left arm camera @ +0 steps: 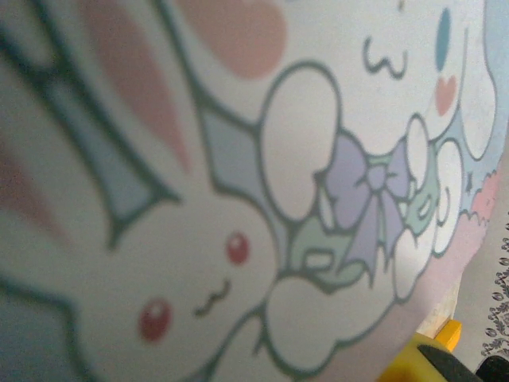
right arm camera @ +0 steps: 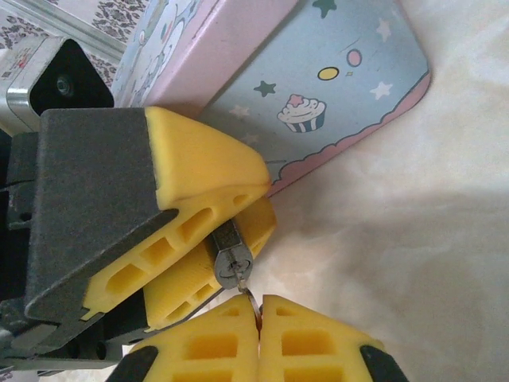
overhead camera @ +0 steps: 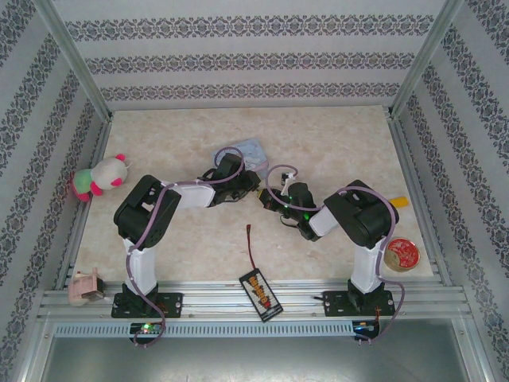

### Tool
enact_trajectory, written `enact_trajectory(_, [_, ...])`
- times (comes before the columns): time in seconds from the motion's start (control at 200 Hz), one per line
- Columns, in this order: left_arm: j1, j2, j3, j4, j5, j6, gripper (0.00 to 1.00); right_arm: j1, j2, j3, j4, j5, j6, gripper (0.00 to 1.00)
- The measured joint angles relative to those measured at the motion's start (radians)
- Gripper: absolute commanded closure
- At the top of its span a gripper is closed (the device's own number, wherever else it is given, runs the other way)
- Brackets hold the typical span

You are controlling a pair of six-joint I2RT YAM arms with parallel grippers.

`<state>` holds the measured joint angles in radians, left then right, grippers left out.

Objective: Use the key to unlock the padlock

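Note:
In the right wrist view the padlock [right arm camera: 232, 256] is a small dark metal body clamped between the yellow fingers of my left gripper [right arm camera: 253, 215], keyhole end facing the camera. My right gripper [right arm camera: 260, 306] is shut on the thin silvery key [right arm camera: 253, 299], whose tip sits at the keyhole. From above, the left gripper [overhead camera: 256, 181] and right gripper [overhead camera: 270, 199] meet mid-table, just in front of the pale-blue cartoon tin [overhead camera: 250, 150]. The left wrist view looks closely at the tin's bunny lid [left arm camera: 238, 199].
The tin [right arm camera: 342, 87] lies tilted right behind the padlock. A plush toy [overhead camera: 99, 177] sits at the left edge and a round red-patterned roll [overhead camera: 400, 255] at the right. A black box [overhead camera: 261, 293] with a red-tipped wire [overhead camera: 250, 231] lies near the front.

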<state>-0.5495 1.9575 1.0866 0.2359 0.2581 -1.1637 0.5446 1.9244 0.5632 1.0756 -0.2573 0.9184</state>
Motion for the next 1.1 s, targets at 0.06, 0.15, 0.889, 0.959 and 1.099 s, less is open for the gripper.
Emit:
enact_trajectory(0.06, [0.000, 0.000, 0.000, 0.000, 0.000, 0.000, 0.89, 0.000, -0.001, 0.003, -0.005, -0.003, 0.000, 1.00])
enact_trajectory(0.15, [0.000, 0.000, 0.000, 0.000, 0.002, 0.000, 0.89, -0.004, -0.003, 0.006, -0.011, -0.009, 0.000, 1.00])
enact_trajectory(0.889, [0.000, -0.005, -0.011, 0.018, 0.007, 0.000, 0.89, -0.032, -0.007, 0.037, -0.069, -0.081, 0.000, 1.00])
enact_trajectory(0.959, [0.000, -0.005, -0.011, 0.018, 0.006, 0.000, 0.89, -0.032, -0.006, 0.049, -0.083, -0.086, -0.002, 1.00])
enact_trajectory(1.099, [0.002, -0.005, -0.011, 0.018, -0.001, 0.000, 0.89, -0.040, 0.003, 0.071, -0.106, -0.107, -0.006, 1.00])
